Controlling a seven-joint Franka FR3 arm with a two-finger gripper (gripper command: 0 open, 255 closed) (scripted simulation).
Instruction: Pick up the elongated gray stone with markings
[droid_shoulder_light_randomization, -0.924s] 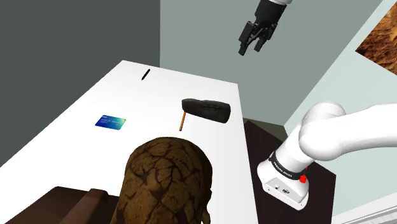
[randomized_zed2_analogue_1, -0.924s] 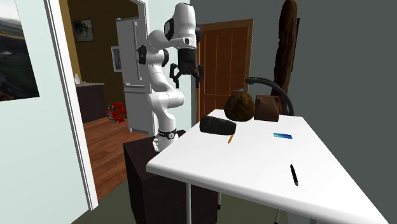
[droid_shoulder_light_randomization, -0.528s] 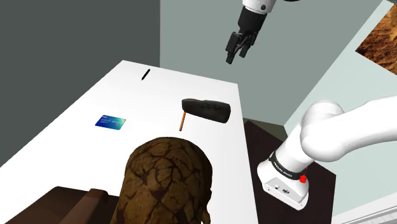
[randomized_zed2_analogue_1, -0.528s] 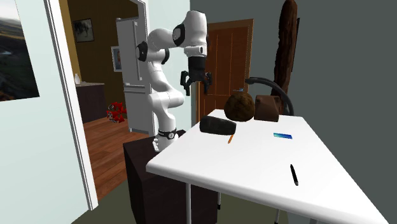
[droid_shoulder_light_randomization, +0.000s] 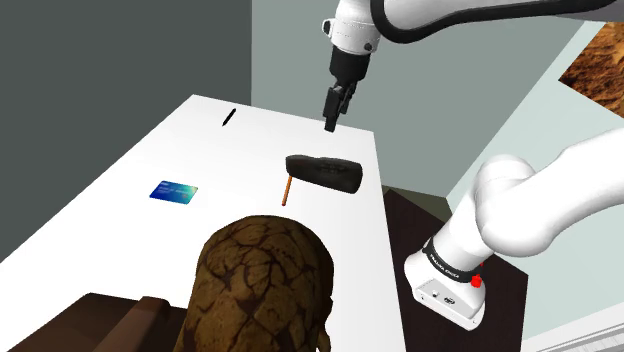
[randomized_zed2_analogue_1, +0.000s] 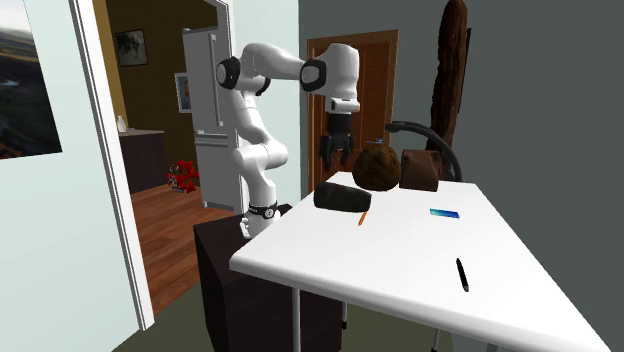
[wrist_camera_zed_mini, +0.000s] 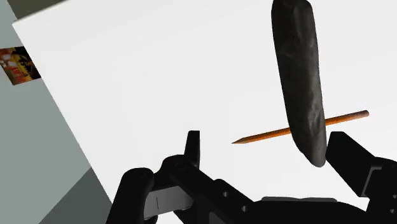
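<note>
Dark elongated stone (droid_shoulder_light_randomization: 322, 172) lies on the tabletop (droid_shoulder_light_randomization: 240, 160) across an orange pencil (wrist_camera_zed_mini: 267, 133), untouched. Claw (droid_shoulder_light_randomization: 330, 112) hangs in the air above it, fingers apart, empty. Nothing grasped yet; left to do: descend, straddle, close, lift.

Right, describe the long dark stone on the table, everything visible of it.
The stone is a long, rounded, dark grey-black lump with a rough, pitted surface; any markings are too faint to make out. It lies flat on the white table near the edge on the stand's side. A thin orange pencil lies crosswise beneath it, sticking out on both sides. Nothing else touches it; the open gripper hangs above, clear of it.
</note>
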